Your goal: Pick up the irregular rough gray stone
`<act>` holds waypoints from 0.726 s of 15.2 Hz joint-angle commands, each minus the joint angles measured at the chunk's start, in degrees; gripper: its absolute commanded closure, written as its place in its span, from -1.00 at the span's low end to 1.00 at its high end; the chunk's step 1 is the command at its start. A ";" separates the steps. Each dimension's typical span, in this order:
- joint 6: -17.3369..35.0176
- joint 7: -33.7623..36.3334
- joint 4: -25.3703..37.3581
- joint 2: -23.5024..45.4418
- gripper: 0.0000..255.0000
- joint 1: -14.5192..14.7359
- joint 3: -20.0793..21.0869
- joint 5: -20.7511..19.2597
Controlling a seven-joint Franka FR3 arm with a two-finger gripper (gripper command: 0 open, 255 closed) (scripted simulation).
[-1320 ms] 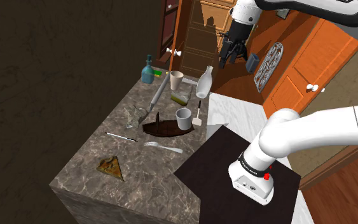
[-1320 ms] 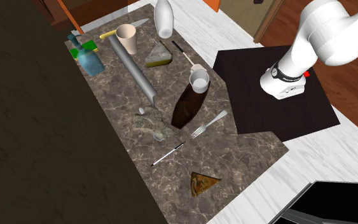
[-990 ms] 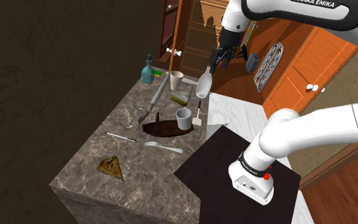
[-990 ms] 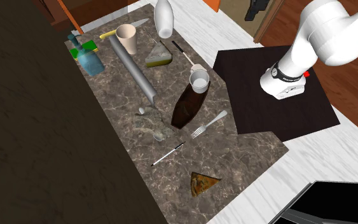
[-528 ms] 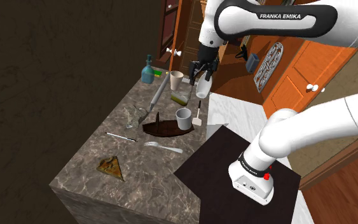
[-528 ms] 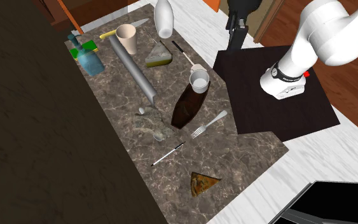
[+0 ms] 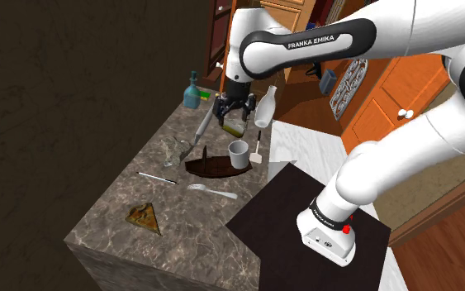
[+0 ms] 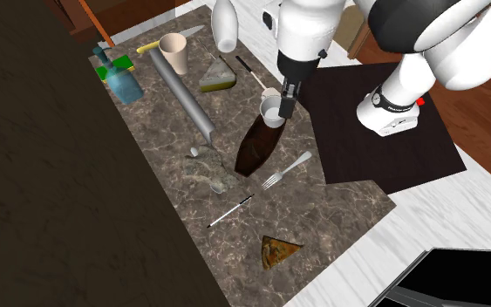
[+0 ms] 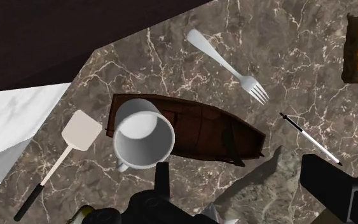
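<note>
Approach step. Gripper (image 7: 231,116) hovers high above counter, not yet over gray stone (image 9: 269,188), near worktop (image 7: 111,217) far edge, close to 1 white mug (image 9: 143,140). Jaws apart, stone untouched. Next, likely: descend, straddle stone, close.

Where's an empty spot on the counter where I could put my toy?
The counter is bare between the fork, the thin stick and the brown wedge. It is crowded around the cup, bottle and mug.

On a marble counter (image 9: 171,57): mug (image 9: 143,140) at one end of brown dish (image 9: 203,130), spatula (image 9: 75,137), fork (image 9: 228,63) and pen (image 9: 311,140) nearby; grey stone (image 9: 269,188) seen between parted fingers (image 9: 330,184) of gripper (image 9: 238,181)
</note>
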 commanded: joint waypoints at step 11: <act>12.10 23.31 12.66 27.20 -1.00 0.43 5.54 -6.76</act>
